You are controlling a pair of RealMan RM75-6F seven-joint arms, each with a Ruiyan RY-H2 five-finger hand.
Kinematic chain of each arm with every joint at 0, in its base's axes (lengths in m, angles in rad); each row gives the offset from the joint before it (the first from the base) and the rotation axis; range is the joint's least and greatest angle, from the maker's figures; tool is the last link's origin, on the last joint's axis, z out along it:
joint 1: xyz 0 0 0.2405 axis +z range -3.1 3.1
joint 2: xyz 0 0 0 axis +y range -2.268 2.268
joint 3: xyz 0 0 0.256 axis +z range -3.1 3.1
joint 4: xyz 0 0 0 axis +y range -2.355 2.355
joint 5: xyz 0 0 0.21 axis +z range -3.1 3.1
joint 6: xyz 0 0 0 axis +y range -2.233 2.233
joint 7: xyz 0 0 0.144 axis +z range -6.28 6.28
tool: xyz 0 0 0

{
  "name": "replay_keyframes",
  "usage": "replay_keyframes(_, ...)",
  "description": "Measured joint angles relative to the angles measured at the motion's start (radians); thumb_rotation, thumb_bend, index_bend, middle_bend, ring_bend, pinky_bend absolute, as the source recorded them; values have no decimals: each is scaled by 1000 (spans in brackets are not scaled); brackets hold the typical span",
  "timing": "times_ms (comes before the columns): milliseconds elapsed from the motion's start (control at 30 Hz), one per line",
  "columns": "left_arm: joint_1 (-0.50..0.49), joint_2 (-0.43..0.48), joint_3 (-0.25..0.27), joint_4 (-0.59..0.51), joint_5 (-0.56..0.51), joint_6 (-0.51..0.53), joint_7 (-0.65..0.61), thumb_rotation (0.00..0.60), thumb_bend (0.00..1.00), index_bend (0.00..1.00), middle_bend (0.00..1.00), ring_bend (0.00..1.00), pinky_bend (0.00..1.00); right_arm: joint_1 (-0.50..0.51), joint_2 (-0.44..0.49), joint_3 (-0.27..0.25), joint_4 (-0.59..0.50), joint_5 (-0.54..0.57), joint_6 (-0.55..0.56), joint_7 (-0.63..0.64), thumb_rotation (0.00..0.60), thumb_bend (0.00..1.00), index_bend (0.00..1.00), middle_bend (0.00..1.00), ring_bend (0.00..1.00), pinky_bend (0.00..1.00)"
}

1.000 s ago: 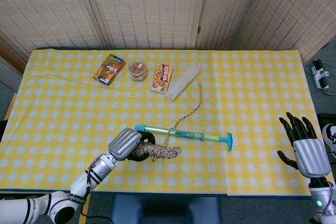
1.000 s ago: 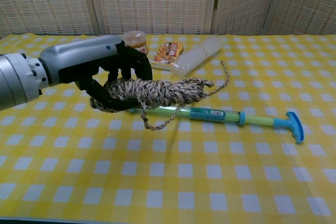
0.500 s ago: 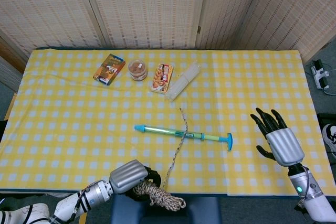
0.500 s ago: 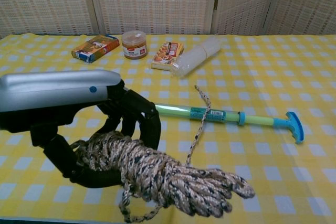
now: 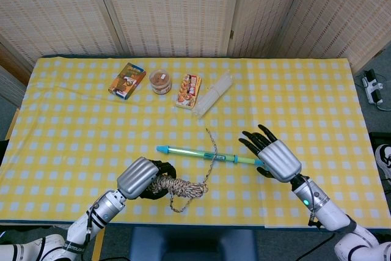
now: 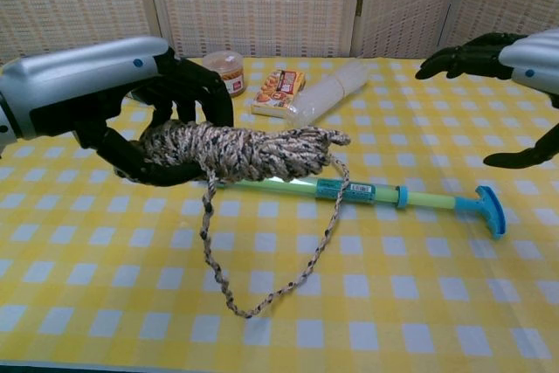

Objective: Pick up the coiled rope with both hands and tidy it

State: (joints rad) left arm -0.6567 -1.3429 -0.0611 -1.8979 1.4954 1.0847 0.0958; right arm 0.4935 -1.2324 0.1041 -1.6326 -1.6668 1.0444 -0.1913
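Left hand (image 6: 131, 102) wrapped around one end of the coiled rope (image 6: 244, 150), holding the bundle raised above the yellow checked surface (image 5: 73, 126), near its front edge. Loose tail drooping from the coil in a loop down to the cloth, crossing the green and blue pump (image 5: 214, 155) lying just behind. Right hand (image 5: 272, 157) spread and holding nothing, poised over the pump's blue handle end. Far back: snack box (image 5: 127, 80), jar (image 5: 160, 81), candy pack (image 5: 189, 90), clear plastic roll (image 5: 212, 94).
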Motion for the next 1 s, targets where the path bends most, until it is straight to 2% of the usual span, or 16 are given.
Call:
replay_keyframes(167,19,-25,-12,38,-11,41,42,600,523,625,615,582,706,99,-83,7,36,-1,-104,-66,600,263,275,139,165,0)
replay_keyframes(367,36,-47,-37,69,-55,67,58,600,523,627,615,582,706,175,-180,13,130,1,-162,-125,600,263,355,160,165,11)
replay_keyframes(667,51,-42,-34,70,-65,68,50,600,523,628,615,582,706,230,-315,-4,294,-7,-170,-142,600,263,430,187,187,37)
replay_keyframes(1000,55,-41,-38,73,-71,62,43,600,523,627,615,582,706,270,-427,-32,445,-26,-130,-95,600,268,486,210,208,62)
